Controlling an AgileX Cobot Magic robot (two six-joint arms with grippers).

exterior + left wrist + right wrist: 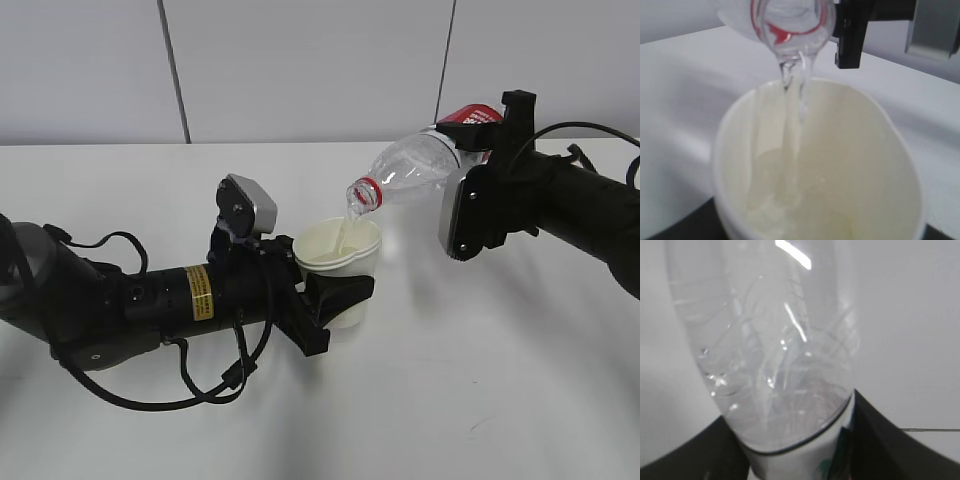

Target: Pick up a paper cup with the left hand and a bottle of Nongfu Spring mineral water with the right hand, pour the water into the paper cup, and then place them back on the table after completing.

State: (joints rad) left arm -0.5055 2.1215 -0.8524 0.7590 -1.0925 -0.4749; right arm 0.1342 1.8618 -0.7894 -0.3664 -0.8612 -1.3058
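My left gripper (335, 300), on the black arm with the yellow sticker, is shut on the white paper cup (340, 262) and holds it upright above the table (480, 380). My right gripper (480, 150) is shut on the clear Nongfu Spring bottle (420, 170), tilted with its red-ringed neck (364, 193) over the cup's rim. A thin stream of water (345, 230) runs into the cup. In the left wrist view the bottle mouth (792, 30) sits above the cup (850, 165) and water (792, 125) falls to its bottom. The right wrist view shows the bottle (765, 340) between the fingers (890, 440).
The white tabletop stretches around both arms, with a grey panelled wall (300, 60) behind. Black cables (200, 385) hang from the left arm onto the table. A cable (590, 130) loops behind the right arm.
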